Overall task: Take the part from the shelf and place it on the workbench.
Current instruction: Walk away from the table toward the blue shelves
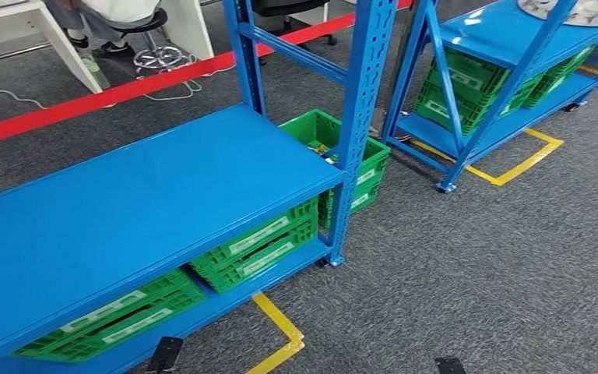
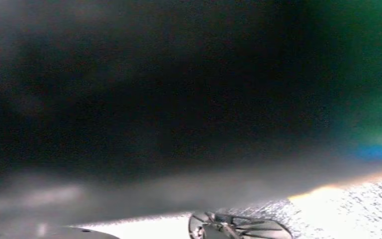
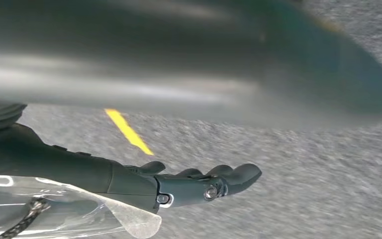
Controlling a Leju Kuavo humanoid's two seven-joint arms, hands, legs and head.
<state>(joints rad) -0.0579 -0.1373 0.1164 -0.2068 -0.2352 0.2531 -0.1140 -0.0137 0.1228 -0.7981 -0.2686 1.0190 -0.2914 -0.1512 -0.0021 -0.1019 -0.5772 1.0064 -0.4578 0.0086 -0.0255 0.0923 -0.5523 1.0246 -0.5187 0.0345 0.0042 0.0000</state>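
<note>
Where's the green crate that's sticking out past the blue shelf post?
In the head view, the green crate sits on the grey carpet behind the near blue rack's corner post, centre-right.

No writing can be read anywhere. The green crates (image 1: 257, 241) under the blue shelf (image 1: 124, 210) carry pale label strips on their sides, and so do the crates (image 1: 467, 86) on the second shelf, but any print on them is too small and blurred to make out.
</note>
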